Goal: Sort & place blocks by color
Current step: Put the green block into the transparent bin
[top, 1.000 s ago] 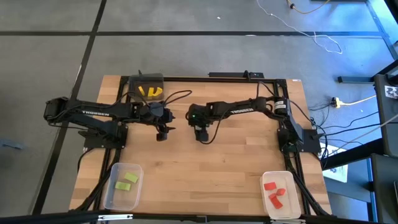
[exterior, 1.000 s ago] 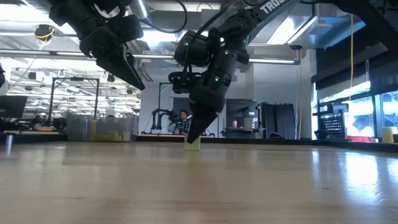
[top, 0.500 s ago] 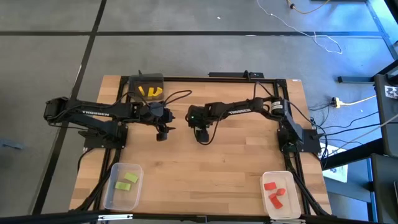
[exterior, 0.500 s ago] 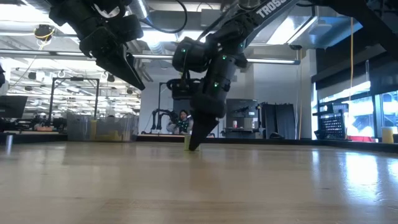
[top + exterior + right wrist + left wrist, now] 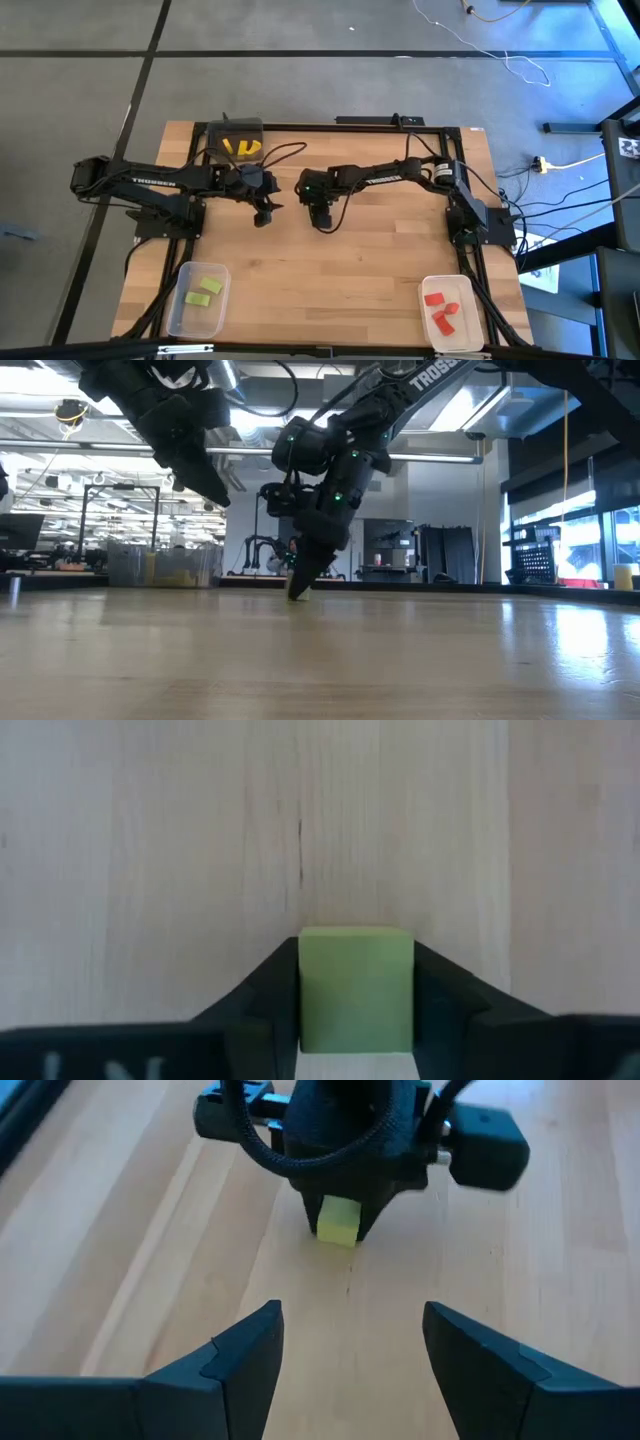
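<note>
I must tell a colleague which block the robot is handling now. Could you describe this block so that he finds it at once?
Look at the middle of the wooden table, where the two arms meet. The right gripper points down at the boards there, and the light green block sits between its fingers, touching both. It is the only block on the bare table; all the others lie in the corner bins.

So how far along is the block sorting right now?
Done: yellow blocks in the back bin, green blocks in the front left bin, red blocks in the front right bin. In hand: the right claw is shut on a green block mid-table. Left: carrying it to the green bin. The left claw waits open nearby.
</note>
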